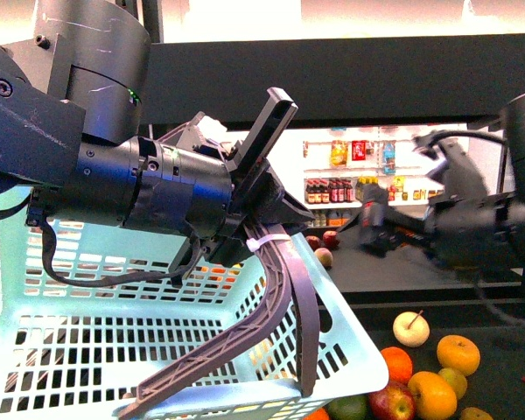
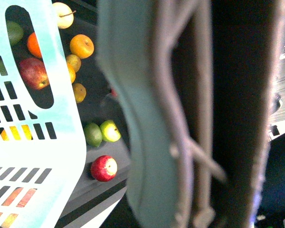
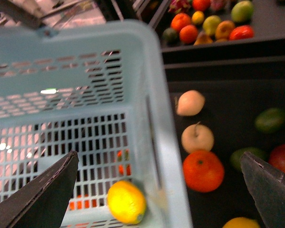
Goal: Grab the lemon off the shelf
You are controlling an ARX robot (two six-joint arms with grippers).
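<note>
The lemon (image 3: pixel 127 202) is bright yellow and lies on the mesh floor of the pale blue basket (image 3: pixel 161 133), close to its side wall. My right gripper (image 3: pixel 159 159) hangs open above the basket's rim, with nothing between its fingers; the lemon is below, nearer one finger (image 3: pixel 47 194). In the front view my left gripper (image 1: pixel 262 188) is shut on the grey basket handle (image 1: pixel 280 297) and holds the basket (image 1: pixel 114 350) up in front of the shelf (image 1: pixel 490 324). The handle (image 2: pixel 180 118) fills the left wrist view, blurred.
Loose fruit lies on the shelf's dark tray (image 3: pixel 228 99) beside the basket: an orange (image 3: pixel 203 170), two pale apples (image 3: pixel 197 137), green fruit (image 3: pixel 270 119). The front view shows a cream apple (image 1: pixel 411 329) and oranges (image 1: pixel 458 354). A higher tray (image 3: pixel 213 21) holds more fruit.
</note>
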